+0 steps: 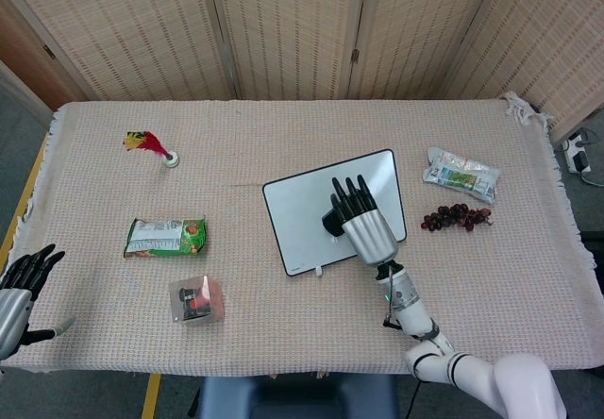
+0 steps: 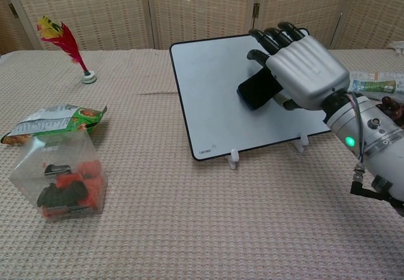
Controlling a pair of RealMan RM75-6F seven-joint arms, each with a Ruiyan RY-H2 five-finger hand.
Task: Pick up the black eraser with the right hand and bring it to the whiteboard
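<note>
The whiteboard [image 1: 307, 211] [image 2: 214, 91] leans on small white feet in the middle of the table. My right hand [image 1: 360, 221] [image 2: 300, 72] holds the black eraser [image 1: 331, 222] [image 2: 257, 90] against the board's white face, right of its middle. The fingers lie over the eraser's top and hide most of it in the head view. My left hand [image 1: 17, 292] hangs off the table's front left corner, fingers apart, holding nothing; the chest view does not show it.
A clear box of red and black items [image 1: 197, 300] [image 2: 62, 179] and a green snack bag [image 1: 166, 236] [image 2: 53, 119] lie left of the board. A feather shuttlecock [image 1: 151, 145] [image 2: 63, 43] stands far left. Grapes [image 1: 455, 217] and a wrapped packet [image 1: 461, 174] lie to the right.
</note>
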